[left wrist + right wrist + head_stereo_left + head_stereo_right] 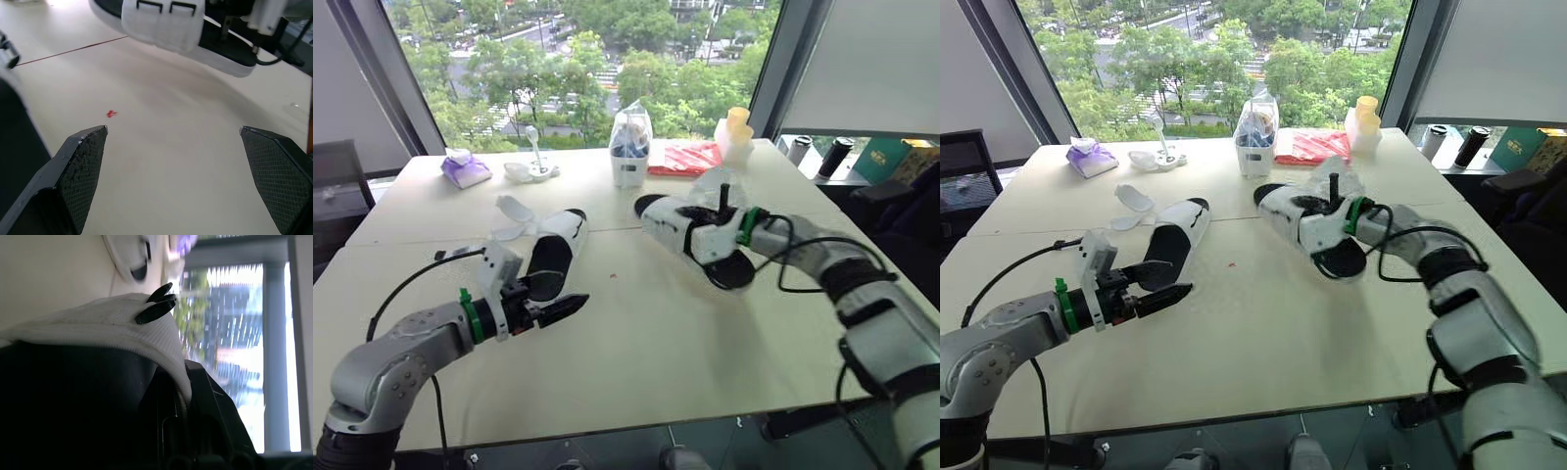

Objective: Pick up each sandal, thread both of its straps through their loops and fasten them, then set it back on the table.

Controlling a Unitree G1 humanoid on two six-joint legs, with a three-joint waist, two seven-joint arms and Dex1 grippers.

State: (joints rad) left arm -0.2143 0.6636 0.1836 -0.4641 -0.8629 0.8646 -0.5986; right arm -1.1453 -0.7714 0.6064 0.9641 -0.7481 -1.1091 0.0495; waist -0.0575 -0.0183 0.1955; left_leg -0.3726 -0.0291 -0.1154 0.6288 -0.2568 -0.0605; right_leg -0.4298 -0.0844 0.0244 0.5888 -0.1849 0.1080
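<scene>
1. The right sandal [666, 220] is right of the middle of the table [636, 343], with its sole raised clear of the surface – the left wrist view shows shadow under it. The right gripper [722, 211] looks to be pinching it by the white upper, with 1 finger standing up outside and the other tucked in.
2. The left gripper [173, 129] hovers low over the near left of the table, its fingers spread wide with nothing between them. The left sandal [558, 250] lies flat just beyond it.
3. As I judge it, the step in hand is threading the raised sandal's straps, so the free gripper must do the work. It should travel right, toward the white band [161, 27] and its 2 black loops [149, 5].
4. The holding pinch should be firm and the sandal level (a slack hold would let it twist when a strap is tugged).
5. Each strap is best taken close to its tip – a long floppy end will likely miss the loop. I cannot tell whether either strap is already through.
6. Each strap should be pulled snug and pressed flat onto itself, 1 at a time, before the sandal goes down.
</scene>
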